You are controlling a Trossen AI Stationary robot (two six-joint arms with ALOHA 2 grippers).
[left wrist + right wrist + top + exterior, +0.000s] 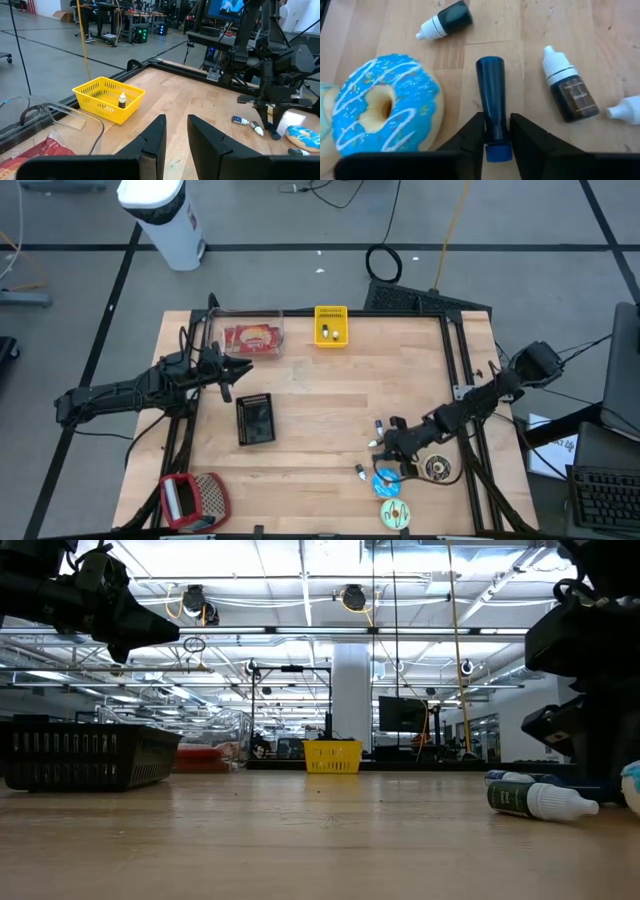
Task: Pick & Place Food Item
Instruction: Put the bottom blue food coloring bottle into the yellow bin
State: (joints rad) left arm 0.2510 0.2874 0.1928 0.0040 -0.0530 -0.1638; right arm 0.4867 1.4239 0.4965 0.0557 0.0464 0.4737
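Note:
A blue-iced doughnut (385,107) with white stripes lies flat on the table, beside my right gripper (497,132). That gripper (383,445) points down at the near right of the table and is shut on a dark blue dropper bottle (491,95). Three other small bottles (568,92) (445,20) lie on their sides close by. My left gripper (238,367) hangs open in the air over the table's left side, next to a clear tub holding a red food packet (252,338). My right gripper pinches the dark blue bottle between its two fingers near the blue cap end (496,135). It comes from above, pointing down, with the fingers (472,132) running along the bottle. The bottle's far end (490,65) points away from the gripper; whether it is clear of the table I cannot tell.
A yellow basket (331,325) with two bottles in it stands at the far edge, and a black basket (255,419) left of centre. A green doughnut (395,513) and a chocolate one (436,468) lie near the blue one (387,480). A red object (195,498) sits at the near left corner.

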